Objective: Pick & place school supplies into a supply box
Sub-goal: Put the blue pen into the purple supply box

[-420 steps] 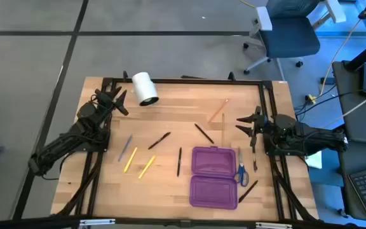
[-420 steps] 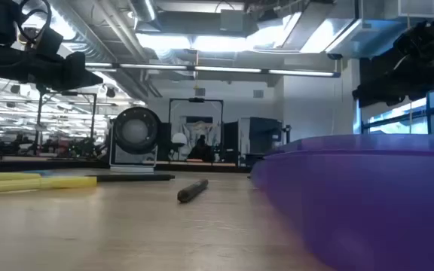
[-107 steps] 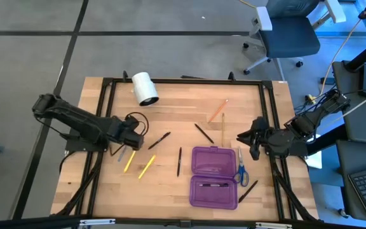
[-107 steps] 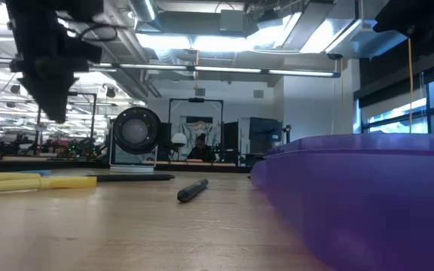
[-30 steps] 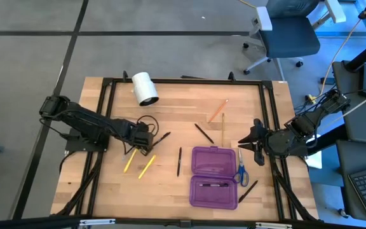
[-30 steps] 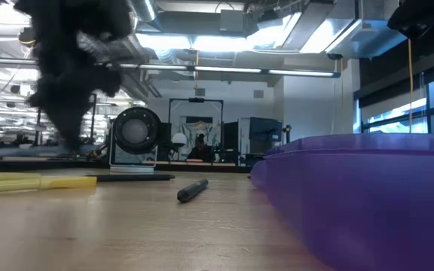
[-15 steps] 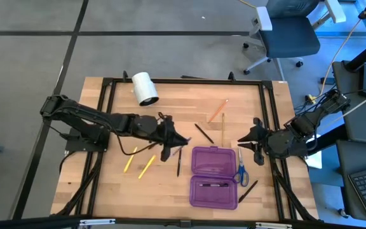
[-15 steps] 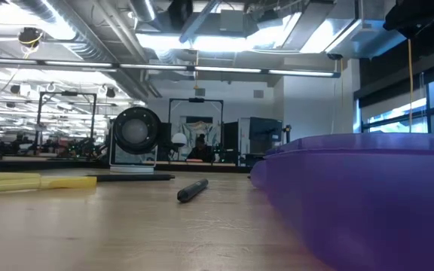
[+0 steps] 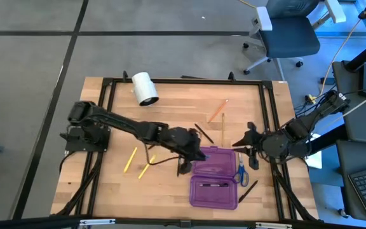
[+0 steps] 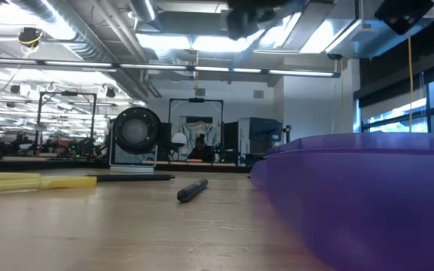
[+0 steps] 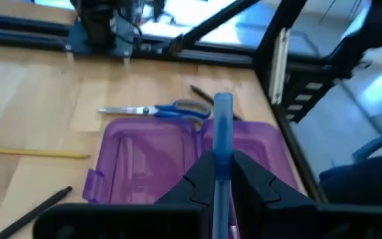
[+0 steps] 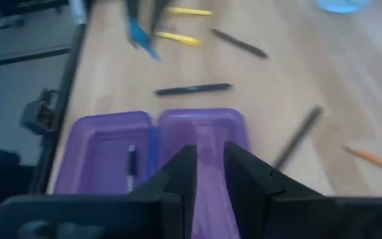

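The purple supply box [image 9: 213, 177] lies open on the table, with one black pen [image 9: 211, 185] in its near half. My left gripper [image 9: 194, 154] hovers over the box's far half, shut on a grey-blue pen [image 11: 223, 126]. My right gripper [image 9: 241, 138] is open and empty to the right of the box, above the blue-handled scissors [image 9: 241, 172]. Two yellow pens [image 9: 138, 163], black pens [image 9: 203, 133], an orange pencil [image 9: 218, 109] and a wood-tone pencil [image 9: 222, 127] lie flat on the table. My left gripper pinches the grey-blue pen between its two fingers [image 11: 201, 174]. The pen's shaft [image 11: 223, 149] runs along the fingers and sticks out past their tips. The pen is lifted clear, above the box's far half [image 11: 151, 153].
A white roll [image 9: 145, 88] lies at the far left of the table. Another black pen [image 9: 248, 189] lies right of the box, near the front. A black pen [image 9: 182, 166] lies just left of the box, under my left arm. The black frame rails [image 9: 265, 114] border the table.
My left gripper has swept from beside the yellow pens toward the table's right edge and a good way nearer, carrying the grey-blue pen clear of the table, and now stands over the purple box. My right gripper has shifted slightly toward the box.
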`<state>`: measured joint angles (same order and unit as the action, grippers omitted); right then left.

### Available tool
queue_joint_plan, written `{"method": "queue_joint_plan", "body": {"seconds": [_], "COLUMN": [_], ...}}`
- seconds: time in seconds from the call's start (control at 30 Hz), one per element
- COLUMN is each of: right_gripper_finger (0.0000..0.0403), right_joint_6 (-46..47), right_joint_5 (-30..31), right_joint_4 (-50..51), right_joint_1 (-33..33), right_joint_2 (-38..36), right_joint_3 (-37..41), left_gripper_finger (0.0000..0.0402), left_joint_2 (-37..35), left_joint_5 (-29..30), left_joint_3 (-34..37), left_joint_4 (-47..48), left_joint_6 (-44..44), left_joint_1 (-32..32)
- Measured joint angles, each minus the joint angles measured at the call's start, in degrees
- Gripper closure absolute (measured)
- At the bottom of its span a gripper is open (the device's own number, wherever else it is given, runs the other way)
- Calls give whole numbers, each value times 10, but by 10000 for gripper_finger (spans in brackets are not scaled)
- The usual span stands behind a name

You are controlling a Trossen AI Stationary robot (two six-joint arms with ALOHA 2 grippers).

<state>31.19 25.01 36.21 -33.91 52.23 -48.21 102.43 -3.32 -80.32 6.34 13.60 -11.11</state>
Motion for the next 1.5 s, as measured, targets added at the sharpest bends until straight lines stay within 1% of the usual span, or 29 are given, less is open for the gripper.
{"method": "queue_joint_plan", "body": {"seconds": [0.2,0.27,0.4,0.53,0.73,0.83,0.93,1.1,1.27,1.5], "right_gripper_finger": [322,322,322,322,322,322,322,322,322,322], "right_joint_6": [-81,-107,-135,-116,-88,-73,-73,-72,-71,-58], "right_joint_5": [-72,-95,-131,-131,-131,-126,-116,-116,-116,-116], "right_joint_4": [-67,-74,-91,-76,-55,-49,-49,-47,-46,-40], "right_joint_1": [0,0,0,-1,-1,0,0,0,-1,0], "right_joint_2": [71,93,128,132,103,90,86,86,86,86], "right_joint_3": [0,0,0,0,0,0,0,0,0,0], "left_gripper_finger": [382,382,382,382,382,382,382,382,382,381], "left_joint_2": [78,95,124,144,173,194,223,257,290,309], "left_joint_5": [2,2,1,-4,-3,15,22,22,13,7], "left_joint_3": [-84,-104,-138,-170,-214,-235,-250,-272,-289,-293], "left_joint_4": [69,94,112,116,119,115,118,116,118,117], "left_joint_6": [-14,-14,-1,6,8,12,25,47,57,73], "left_joint_1": [-8,-11,-22,-43,-75,-84,-87,-87,-83,-75]}}
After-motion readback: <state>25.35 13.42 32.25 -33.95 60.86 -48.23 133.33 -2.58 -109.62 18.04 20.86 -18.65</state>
